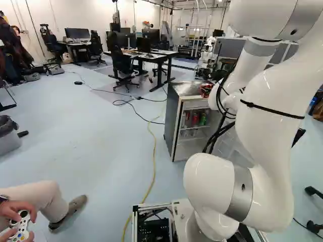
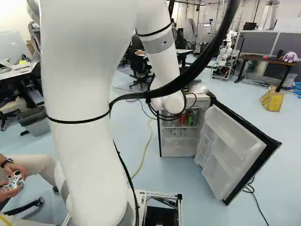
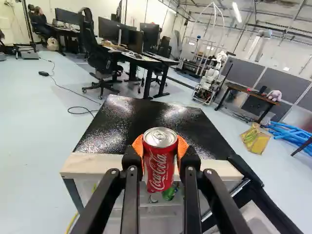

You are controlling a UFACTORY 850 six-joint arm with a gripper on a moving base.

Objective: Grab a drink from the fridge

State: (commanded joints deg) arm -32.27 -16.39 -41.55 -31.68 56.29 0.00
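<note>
My gripper shows small over the fridge top in the left base view, partly hidden by the arm. In the wrist view both orange pads of the gripper press a red drink can from two sides; it looks upright. Beyond and below it lies the black top of the small fridge. The fridge door stands wide open in the right base view. Inside, on a shelf, are red cans and a green can, the green can showing beneath the held one.
Past the fridge stand desks with monitors and an office chair. Another robot is farther back. A yellow cable crosses the floor left of the fridge. A yellow bag lies beyond the door.
</note>
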